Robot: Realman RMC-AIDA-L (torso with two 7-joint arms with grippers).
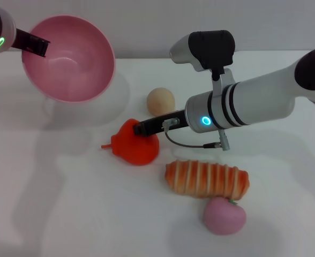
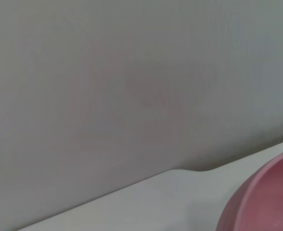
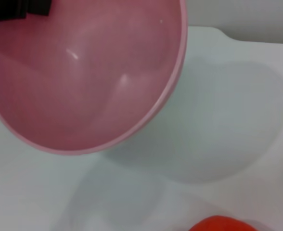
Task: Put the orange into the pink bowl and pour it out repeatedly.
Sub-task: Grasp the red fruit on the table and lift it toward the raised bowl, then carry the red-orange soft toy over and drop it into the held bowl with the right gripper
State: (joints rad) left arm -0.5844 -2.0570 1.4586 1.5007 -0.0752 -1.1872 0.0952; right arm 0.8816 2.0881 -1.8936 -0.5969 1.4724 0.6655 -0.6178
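The pink bowl (image 1: 77, 59) hangs tilted above the table's far left, its empty inside facing me. My left gripper (image 1: 35, 45) is shut on its rim. The bowl's outer wall (image 2: 262, 207) fills a corner of the left wrist view. The right wrist view looks into the bowl (image 3: 83, 82), with the left gripper (image 3: 21, 8) dark at its edge. The orange (image 1: 139, 150) lies on the table at centre, stem pointing left. My right gripper (image 1: 144, 127) rests over its top. A sliver of the orange (image 3: 218, 224) shows in the right wrist view.
A beige ball (image 1: 160, 100) sits just behind the orange. An orange-and-cream striped bread (image 1: 207, 179) lies right of the orange, toward the front. A small pink peach-like fruit (image 1: 224, 215) is in front of the bread. The white table (image 1: 50, 203) stretches to the front left.
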